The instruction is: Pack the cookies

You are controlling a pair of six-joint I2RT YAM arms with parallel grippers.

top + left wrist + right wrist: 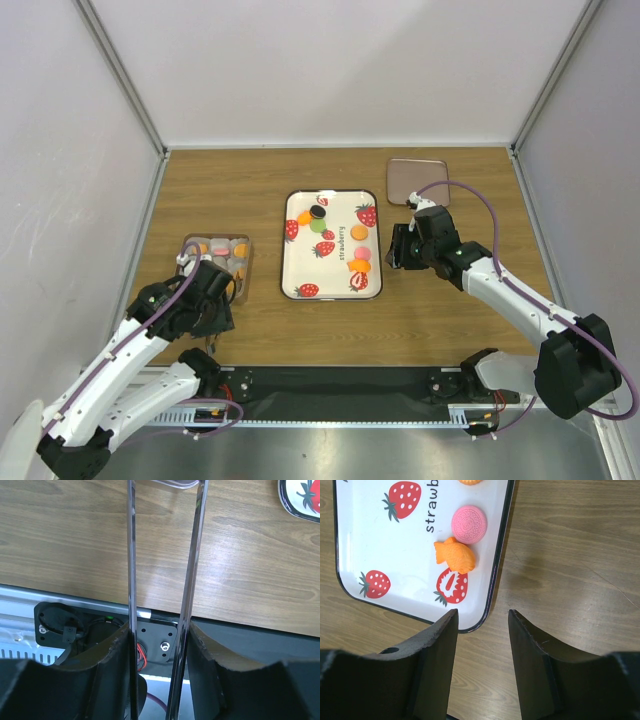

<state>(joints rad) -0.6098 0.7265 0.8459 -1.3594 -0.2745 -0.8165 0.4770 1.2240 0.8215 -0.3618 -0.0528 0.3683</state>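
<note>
Grips tongs (131, 555) with left gripper (159, 627) near box (244, 280) holding a few cookies (241, 250). Holds right gripper (482, 612) apart, empty, just off tray (410, 555) rim, beside more cookies, pink and orange. Could clip rim reaching in and scatter them; could drop tongs through a slack grip.

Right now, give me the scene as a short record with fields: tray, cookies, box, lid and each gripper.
tray: white strawberry-print tray, middle of the table
cookies: about six loose on the tray: orange, pink, green, black
clear box: left of the tray, with orange and pink cookies already inside
lid: flat tinted square, likely the lid, at the far right
left gripper: closed on metal tongs, just near of the box
right gripper: open, empty, just off the tray's right rim
</note>
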